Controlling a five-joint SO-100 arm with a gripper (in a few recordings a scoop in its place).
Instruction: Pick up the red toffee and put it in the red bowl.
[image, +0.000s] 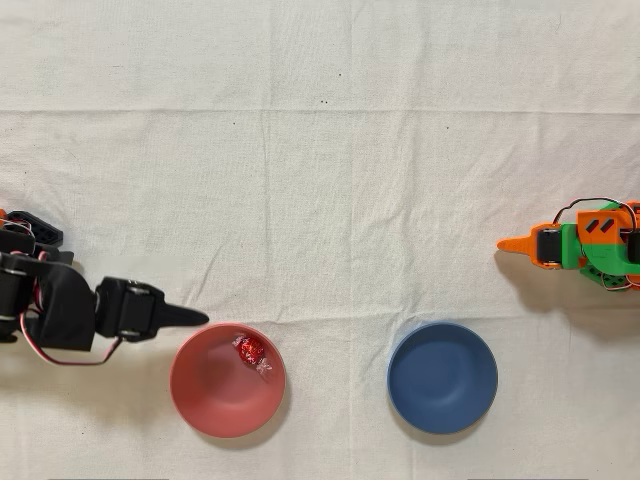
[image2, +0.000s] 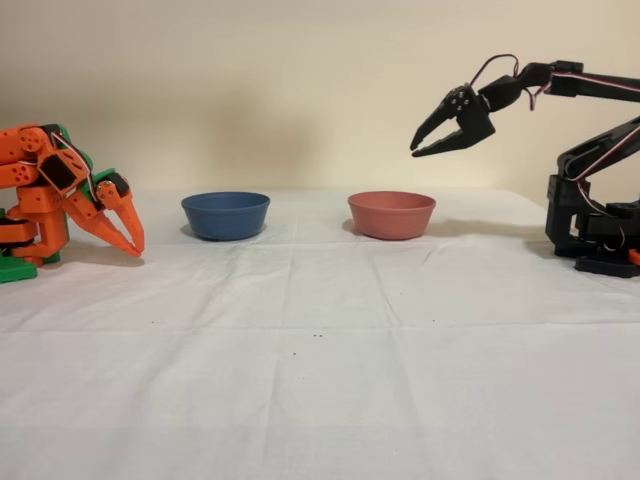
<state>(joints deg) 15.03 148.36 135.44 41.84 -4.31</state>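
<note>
The red toffee (image: 250, 349) lies inside the red bowl (image: 215, 395), near its upper right rim in the overhead view. In the fixed view the red bowl (image2: 391, 216) hides the candy behind its wall. My black gripper (image: 196, 319) points right, its tip just outside the bowl's upper left rim. Seen from the side, the gripper (image2: 415, 151) hangs well above the table, up and to the right of the bowl. Its fingertips meet and hold nothing.
A dark blue bowl (image: 442, 377) stands to the right of the red one in the overhead view, and to its left (image2: 225, 215) in the fixed view. The idle orange arm (image: 580, 245) rests at the far side. A white cloth (image: 320, 200) covers the table.
</note>
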